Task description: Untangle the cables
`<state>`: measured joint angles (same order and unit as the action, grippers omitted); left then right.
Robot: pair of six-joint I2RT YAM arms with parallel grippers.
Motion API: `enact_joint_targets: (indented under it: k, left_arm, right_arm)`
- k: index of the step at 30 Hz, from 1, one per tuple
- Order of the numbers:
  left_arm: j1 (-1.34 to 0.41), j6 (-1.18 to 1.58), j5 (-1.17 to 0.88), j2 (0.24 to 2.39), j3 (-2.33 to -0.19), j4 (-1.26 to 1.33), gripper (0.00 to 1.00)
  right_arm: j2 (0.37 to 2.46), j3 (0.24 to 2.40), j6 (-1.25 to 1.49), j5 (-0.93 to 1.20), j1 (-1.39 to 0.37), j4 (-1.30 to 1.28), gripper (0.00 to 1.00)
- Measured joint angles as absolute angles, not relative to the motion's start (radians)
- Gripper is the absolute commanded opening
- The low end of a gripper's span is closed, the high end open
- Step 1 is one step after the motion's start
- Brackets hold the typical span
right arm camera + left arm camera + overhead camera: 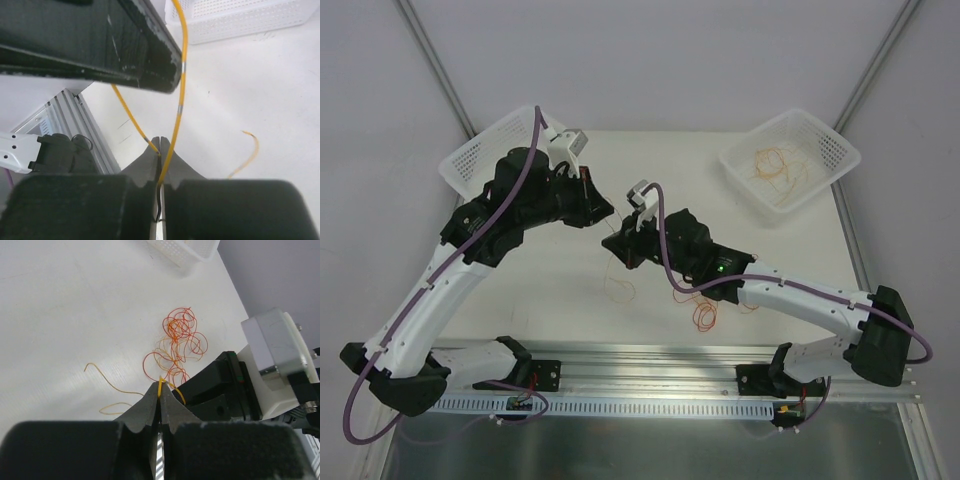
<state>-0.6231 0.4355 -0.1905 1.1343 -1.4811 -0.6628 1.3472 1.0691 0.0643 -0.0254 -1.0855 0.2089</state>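
L jaws closed tight, pinching a yellow cable [160,384] right at the tips. R jaws closed too, nipping a yellow strand [178,100]. Both sit well left of the white basket [842,152]. Red-orange tangle [180,337] lies loose on the tabletop [650,170], nearer my bases than that basket. More orange loops [775,165] lie inside it.
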Motion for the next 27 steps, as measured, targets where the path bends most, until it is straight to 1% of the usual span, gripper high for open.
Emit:
enact_joint_targets:
  k: [2, 3, 9, 10, 13, 14, 16, 17, 22, 27]
  left_arm:
    - [-0.623, 0.438, -0.173, 1.127, -1.468, -0.661, 0.06]
    - [-0.623, 0.439, -0.166, 1.125, -1.461, -0.658, 0.15]
    - [-0.623, 0.457, -0.133, 1.116, -1.433, -0.645, 0.45]
    - [-0.623, 0.457, -0.129, 1.112, -1.430, -0.639, 0.57]
    - [-0.623, 0.452, -0.125, 1.092, -1.421, -0.623, 0.71]
    - [-0.623, 0.451, -0.125, 1.082, -1.416, -0.615, 0.78]
    - [-0.623, 0.446, -0.125, 1.050, -1.395, -0.599, 0.84]
    - [-0.623, 0.442, -0.125, 1.031, -1.384, -0.594, 0.89]
    - [-0.623, 0.405, -0.136, 0.941, -1.319, -0.548, 0.95]
    - [-0.623, 0.377, -0.152, 0.867, -1.179, -0.508, 0.99]
  right_arm:
    - [1.333, 1.060, 0.060, -0.033, -1.085, 0.199, 0.01]
    - [1.326, 1.056, 0.060, -0.038, -1.085, 0.194, 0.01]
    - [1.272, 1.032, 0.054, -0.068, -1.079, 0.146, 0.01]
    - [1.264, 1.032, 0.052, -0.073, -1.074, 0.128, 0.01]
    - [1.244, 1.023, 0.051, -0.081, -1.051, 0.090, 0.01]
    - [1.238, 1.018, 0.051, -0.084, -1.039, 0.075, 0.01]
    - [1.227, 1.010, 0.051, -0.091, -1.005, 0.041, 0.01]
    - [1.223, 1.003, 0.051, -0.094, -0.983, 0.028, 0.01]
    - [1.201, 0.987, 0.048, -0.118, -0.864, -0.068, 0.01]
    - [1.193, 1.021, 0.026, -0.125, -0.664, -0.168, 0.00]
